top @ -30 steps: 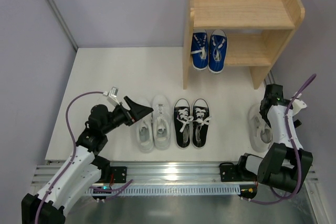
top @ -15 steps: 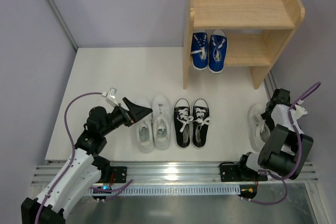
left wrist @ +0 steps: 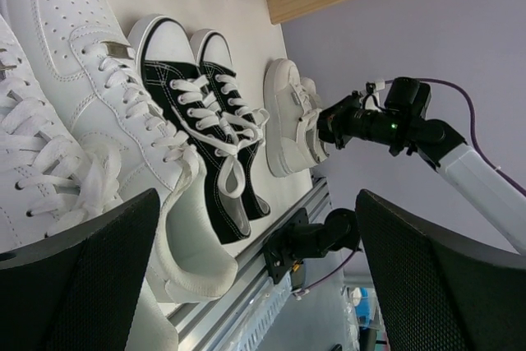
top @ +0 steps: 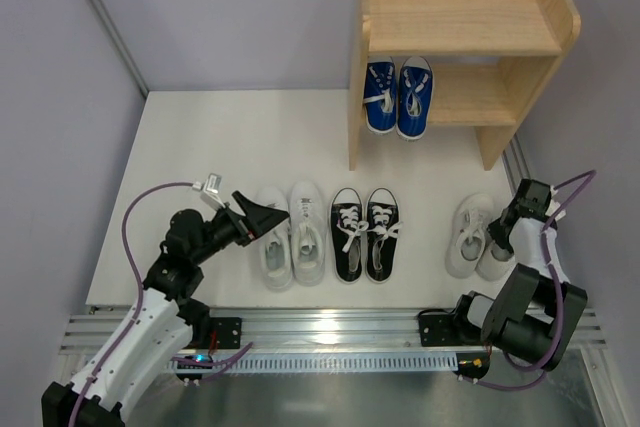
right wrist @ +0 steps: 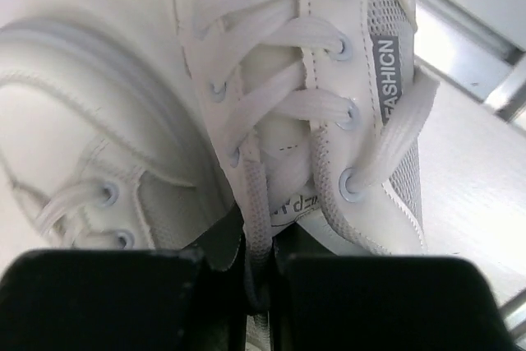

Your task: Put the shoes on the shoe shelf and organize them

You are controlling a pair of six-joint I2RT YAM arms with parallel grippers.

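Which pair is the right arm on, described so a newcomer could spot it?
Start at the shelf at the back right. In front of its right leg, by the table's right edge, lies the small white pair, with the right gripper on it. Unlike the bigger white pair and the black pair in the row to its left, it sits apart and carries a FASHION tag.

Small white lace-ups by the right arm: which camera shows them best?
Top external: both small white lace-ups show nearly whole, side by side, right of the black pair. Right wrist gives only a close-up of laces and tongue; left wrist shows them small and distant beyond the black pair.
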